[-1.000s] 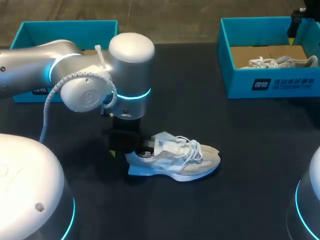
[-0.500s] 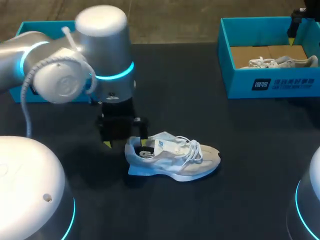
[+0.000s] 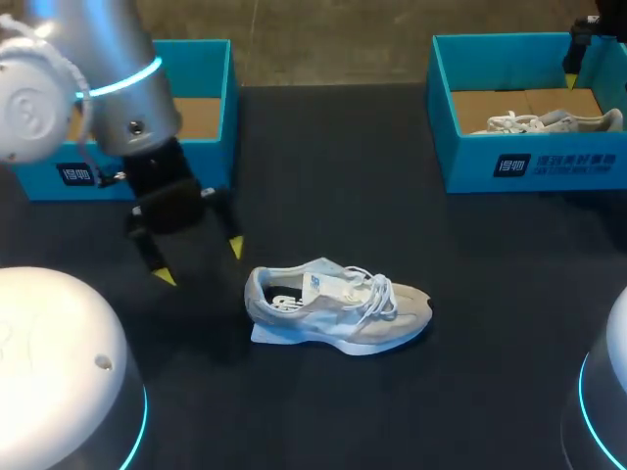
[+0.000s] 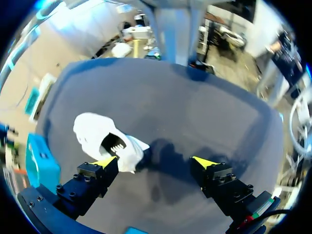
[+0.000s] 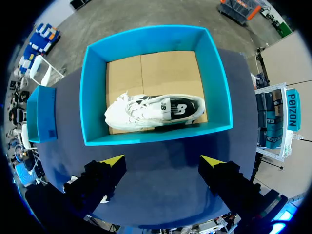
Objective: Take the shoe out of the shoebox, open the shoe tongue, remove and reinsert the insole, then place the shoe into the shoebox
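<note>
The left gripper hangs wide open and empty above the dark table, near the heel of the white shoe; the shoe stands on its sole at the table's middle, outside both boxes, toe toward the robot's right; a teal shoebox sits behind the left arm; the right gripper, fingers spread and holding nothing, hovers over the other shoebox, where a second white shoe lies inside.

Robot lab: silver arm with glowing ring, black worktable, teal shoeboxes at far corners.
</note>
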